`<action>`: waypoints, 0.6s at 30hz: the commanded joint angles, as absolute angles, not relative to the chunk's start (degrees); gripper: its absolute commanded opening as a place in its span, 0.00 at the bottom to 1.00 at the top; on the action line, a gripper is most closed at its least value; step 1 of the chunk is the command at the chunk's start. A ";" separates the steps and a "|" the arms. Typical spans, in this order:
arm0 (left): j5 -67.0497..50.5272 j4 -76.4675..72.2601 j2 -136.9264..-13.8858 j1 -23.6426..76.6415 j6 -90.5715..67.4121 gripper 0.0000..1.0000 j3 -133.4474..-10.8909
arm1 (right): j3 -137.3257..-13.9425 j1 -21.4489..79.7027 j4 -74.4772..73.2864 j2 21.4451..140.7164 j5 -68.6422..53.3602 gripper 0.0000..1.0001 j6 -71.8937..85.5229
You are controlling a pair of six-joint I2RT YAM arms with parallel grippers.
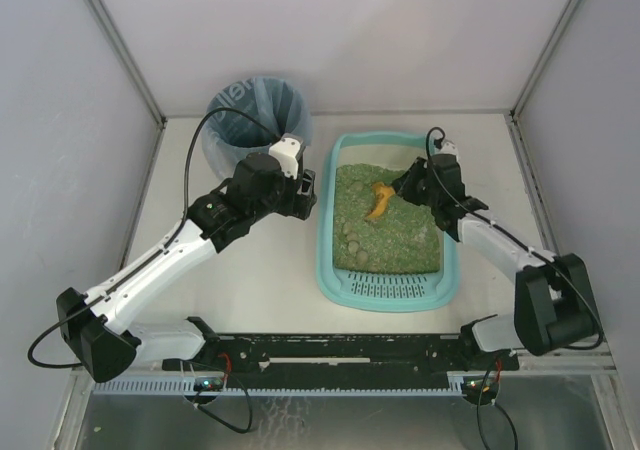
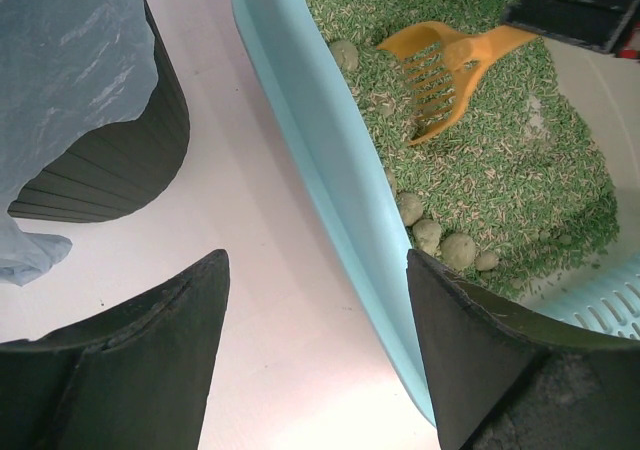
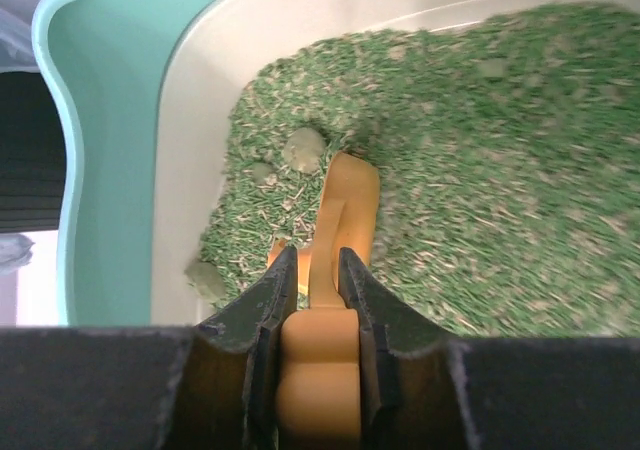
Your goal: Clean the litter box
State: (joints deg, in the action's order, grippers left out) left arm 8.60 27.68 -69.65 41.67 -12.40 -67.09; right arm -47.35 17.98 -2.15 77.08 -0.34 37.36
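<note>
The light-teal litter box [image 1: 327, 260] lies right of centre, filled with green litter and a slotted grille at its near end. My right gripper [image 1: 408, 185] is shut on the handle of the orange slotted scoop [image 1: 378, 202], whose head rests in the litter at the box's far part. In the right wrist view the jaws [image 3: 317, 255] clamp the scoop handle [image 3: 345, 195], and a grey-green clump [image 3: 303, 148] sits just beyond the scoop's head. My left gripper [image 1: 303, 196] hovers open beside the box's left rim [image 2: 330, 160], holding nothing. Several clumps [image 2: 458, 248] lie near the grille.
A round black bin [image 1: 255, 115] lined with a blue bag stands at the far left of the box, close behind my left gripper; its side [image 2: 110, 160] shows in the left wrist view. Grey walls enclose the table on three sides.
</note>
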 commanded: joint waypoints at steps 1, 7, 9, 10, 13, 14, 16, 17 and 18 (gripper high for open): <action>8.54 27.05 -68.90 41.75 -11.42 0.76 -72.14 | -45.19 20.14 8.85 85.24 -14.45 0.00 45.78; 9.32 27.25 -68.78 41.75 -11.25 0.76 -72.15 | -43.01 21.29 17.96 88.76 -18.75 0.00 53.42; 9.52 27.19 -68.71 41.75 -11.16 0.76 -72.01 | -41.73 21.04 19.53 87.84 -18.54 0.00 54.31; 9.57 27.24 -68.53 41.75 -11.16 0.76 -72.04 | -41.08 20.88 19.93 87.14 -18.24 0.00 54.44; 9.41 27.24 -68.55 41.75 -11.18 0.76 -71.97 | -39.17 20.36 20.74 83.85 -17.01 0.00 54.72; 9.35 27.25 -68.55 41.75 -11.16 0.76 -72.06 | -38.65 20.12 20.82 82.65 -16.52 0.00 54.75; 9.35 27.24 -68.55 41.75 -11.17 0.76 -72.15 | -37.61 19.68 20.71 79.37 -15.26 0.00 54.84; 9.39 27.25 -68.55 41.75 -11.17 0.76 -72.16 | -37.03 19.43 20.71 78.11 -14.44 0.00 54.92; 9.40 27.22 -68.51 41.75 -11.14 0.76 -72.15 | -36.38 19.24 20.85 76.73 -14.07 0.00 55.12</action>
State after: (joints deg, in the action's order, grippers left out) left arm 8.84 27.81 -69.65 41.67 -12.38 -67.11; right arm -37.87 18.59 19.44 82.67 -10.96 52.31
